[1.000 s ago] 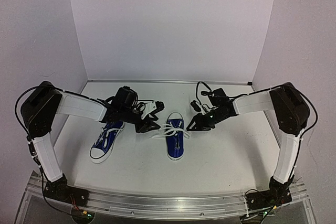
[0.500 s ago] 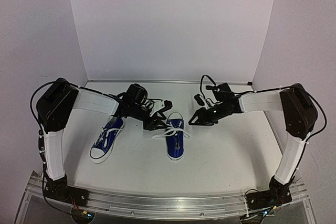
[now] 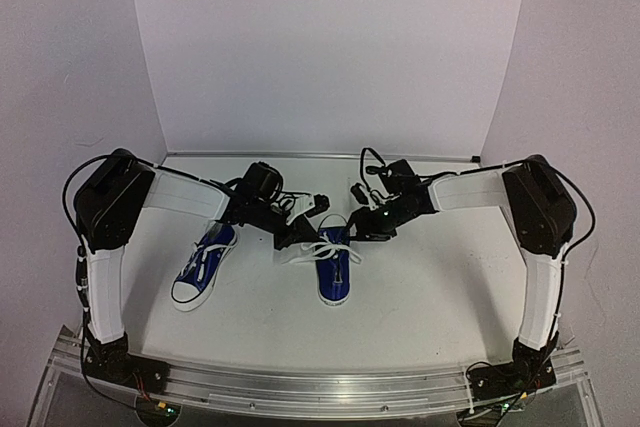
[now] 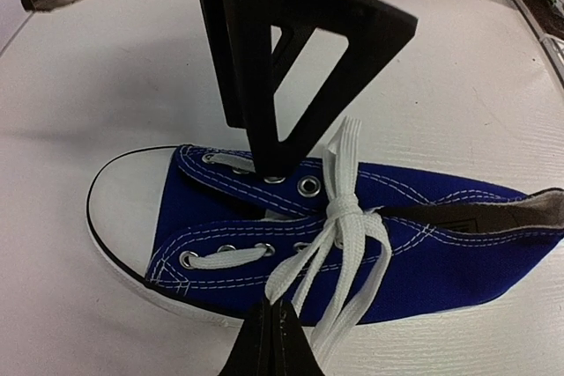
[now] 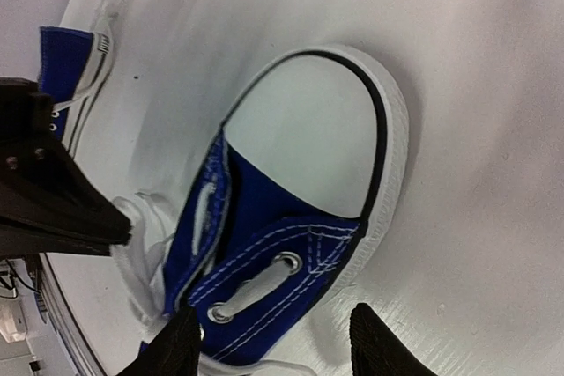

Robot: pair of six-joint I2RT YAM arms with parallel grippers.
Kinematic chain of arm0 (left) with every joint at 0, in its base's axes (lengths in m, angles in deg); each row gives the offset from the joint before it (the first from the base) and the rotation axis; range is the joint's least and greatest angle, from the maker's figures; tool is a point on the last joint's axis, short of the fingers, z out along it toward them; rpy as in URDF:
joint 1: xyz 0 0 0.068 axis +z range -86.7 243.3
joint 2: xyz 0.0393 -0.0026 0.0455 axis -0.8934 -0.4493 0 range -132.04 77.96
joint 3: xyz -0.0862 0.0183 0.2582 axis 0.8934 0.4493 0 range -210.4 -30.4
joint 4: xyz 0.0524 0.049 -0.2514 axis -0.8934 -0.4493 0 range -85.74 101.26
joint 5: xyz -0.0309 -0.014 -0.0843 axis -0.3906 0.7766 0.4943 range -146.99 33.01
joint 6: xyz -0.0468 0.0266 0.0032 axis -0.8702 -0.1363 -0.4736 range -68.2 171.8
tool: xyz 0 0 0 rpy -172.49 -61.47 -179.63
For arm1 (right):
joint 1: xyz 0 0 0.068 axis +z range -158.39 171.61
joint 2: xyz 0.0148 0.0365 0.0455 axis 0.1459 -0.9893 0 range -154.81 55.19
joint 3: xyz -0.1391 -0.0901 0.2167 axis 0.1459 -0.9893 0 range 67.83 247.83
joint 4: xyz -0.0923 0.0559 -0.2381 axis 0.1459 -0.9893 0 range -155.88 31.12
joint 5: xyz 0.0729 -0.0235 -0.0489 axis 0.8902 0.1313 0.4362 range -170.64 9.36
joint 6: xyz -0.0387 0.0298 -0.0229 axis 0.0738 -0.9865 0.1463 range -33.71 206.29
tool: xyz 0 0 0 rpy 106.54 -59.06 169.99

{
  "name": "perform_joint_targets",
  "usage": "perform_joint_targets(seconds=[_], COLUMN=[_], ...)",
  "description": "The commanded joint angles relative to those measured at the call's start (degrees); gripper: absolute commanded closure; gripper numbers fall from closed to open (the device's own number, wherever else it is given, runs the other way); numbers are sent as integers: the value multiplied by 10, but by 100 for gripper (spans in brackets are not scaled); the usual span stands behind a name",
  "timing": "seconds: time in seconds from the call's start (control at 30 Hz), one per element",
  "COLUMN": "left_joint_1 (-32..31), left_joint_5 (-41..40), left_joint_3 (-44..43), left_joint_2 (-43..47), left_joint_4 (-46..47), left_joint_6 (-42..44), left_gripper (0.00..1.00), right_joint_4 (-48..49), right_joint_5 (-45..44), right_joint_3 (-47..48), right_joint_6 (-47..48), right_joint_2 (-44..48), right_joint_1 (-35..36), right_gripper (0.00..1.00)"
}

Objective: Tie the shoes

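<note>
The left gripper [image 4: 275,334], jaws closed, touches the white laces [image 4: 342,184] of a blue shoe [image 4: 441,248].

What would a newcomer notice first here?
The left claw and right claw meet over the shoe in the middle of the table, its white laces trailing. The left is shut beside those laces, the right open over the eyelets. The other shoe lies alone to the left.

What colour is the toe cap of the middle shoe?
White rubber toe cap; left wrist view shows it best.
</note>
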Motion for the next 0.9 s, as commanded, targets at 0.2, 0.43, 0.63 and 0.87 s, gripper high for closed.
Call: perform_joint_targets(seconds=[0.2,0.43,0.63,0.87], left_joint_1=[1,5,13,14], left_joint_5=[-26,-43,-51,-39], left_joint_3=[1,15,29,48], left_joint_2=[29,41,53,64], left_joint_4=[26,34,47,74], left_joint_6=[-20,-28,-34,-22], left_gripper=[100,100,100,87], right_joint_4=[-25,-26,-27,-27], right_joint_5=[-58,-74,-81,-72], right_joint_3=[29,24,18,18], right_joint_6=[-3,-1,0,2], right_joint_2=[-47,-52,-54,-47], right_joint_1=[12,12,12,12], right_gripper=[48,50,52,52])
